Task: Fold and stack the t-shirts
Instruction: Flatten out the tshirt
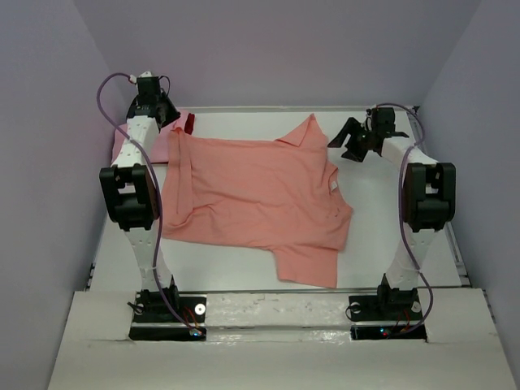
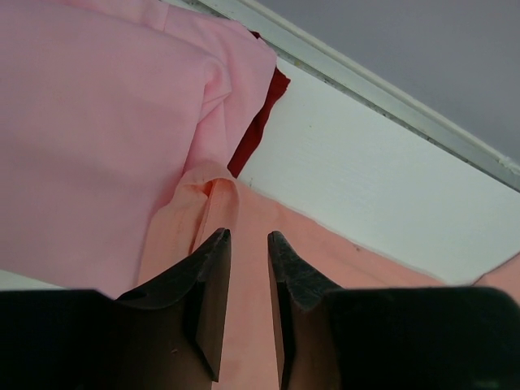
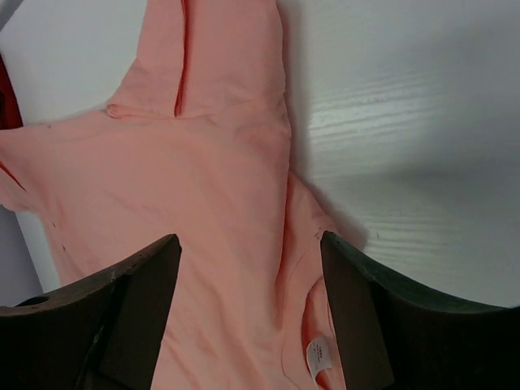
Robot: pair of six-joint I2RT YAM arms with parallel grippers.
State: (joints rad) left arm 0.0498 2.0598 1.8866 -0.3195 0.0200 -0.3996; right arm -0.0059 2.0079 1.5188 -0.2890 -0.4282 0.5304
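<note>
A salmon-orange t-shirt lies spread, slightly rumpled, across the middle of the white table. Behind the left arm at the far left is a lighter pink t-shirt, and a strip of dark red t-shirt shows from under it. My left gripper hangs over the salmon shirt's far left corner; its jaws stand a narrow gap apart with nothing between them. My right gripper is wide open above the shirt's collar side, near the white neck label, and holds nothing.
The white table has a raised rim along its back edge. Lilac walls close in on the left, back and right. Both arm bases stand on the near ledge.
</note>
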